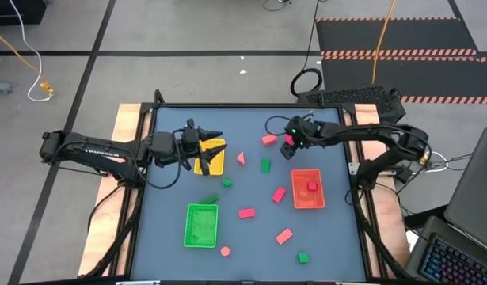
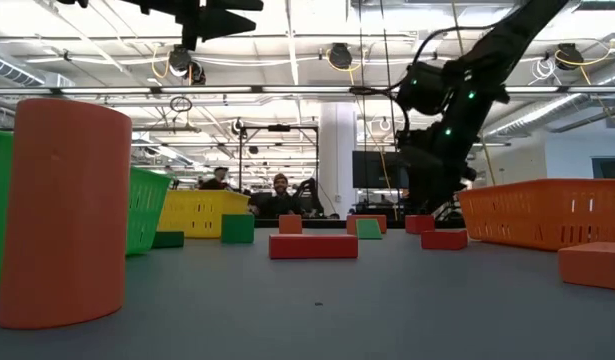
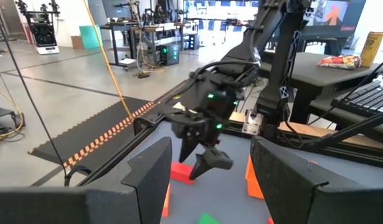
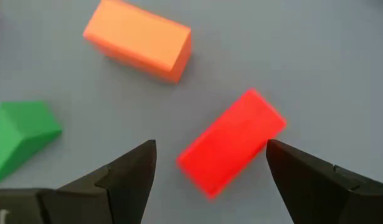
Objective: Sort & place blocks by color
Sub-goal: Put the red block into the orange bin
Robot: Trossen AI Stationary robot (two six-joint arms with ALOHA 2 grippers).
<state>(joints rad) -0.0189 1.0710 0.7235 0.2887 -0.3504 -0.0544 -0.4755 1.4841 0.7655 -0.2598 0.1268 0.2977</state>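
Overhead, table-level, 2 wrist close-ups

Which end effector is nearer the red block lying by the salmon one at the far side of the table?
Right. The right end effector hangs open directly over the red block. The left end effector is across the table, above the yellow tray.

blocks (image 1: 247, 213) — red, pink, green — scattered

Matt grey-blue table top (image 1: 251, 237), smooth, pale raw wood frame (image 1: 131, 119) at its edges, slotted plastic trays (image 1: 201, 225), matt smooth blocks (image 4: 231, 142), dull black plastic-looking fingers (image 4: 126, 171), right gripper.
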